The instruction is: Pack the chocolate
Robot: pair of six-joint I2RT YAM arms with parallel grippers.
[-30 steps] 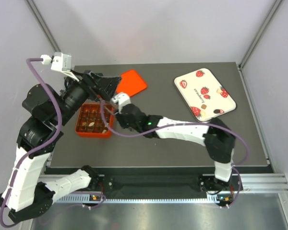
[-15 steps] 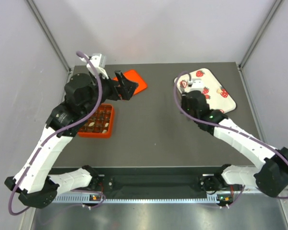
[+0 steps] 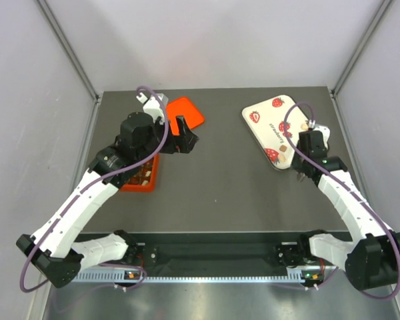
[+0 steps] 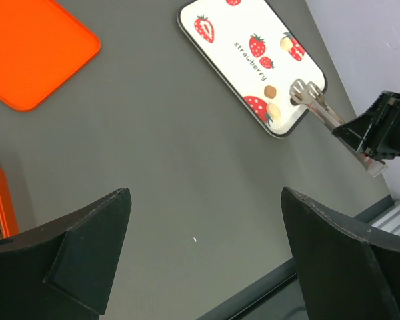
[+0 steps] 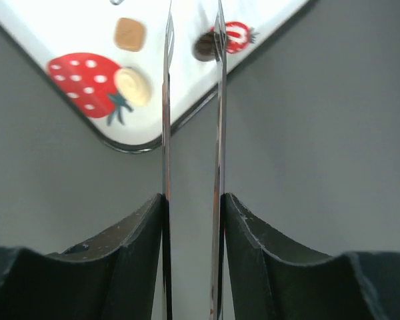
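Right hand (image 5: 192, 207), reaching over the right side of the desk (image 3: 220, 193), pinches a pair of metal tongs (image 5: 166, 100). The blades run parallel with a narrow gap and nothing between them. They point across the near corner of a white strawberry-print tray (image 5: 60, 23). On it a dark chocolate (image 5: 204, 47) sits at the right blade, though contact cannot be told. A cream round chocolate (image 5: 135, 85) lies just left of the left blade, with a tan square chocolate (image 5: 129, 33) beyond it. Left hand (image 4: 205, 193) hangs above mid-desk, fingers spread wide, holding nothing. Partly under its arm, an orange box (image 3: 137, 188) shows dark pieces in its visible compartments. An orange lid (image 4: 27, 47) lies flat farther back.
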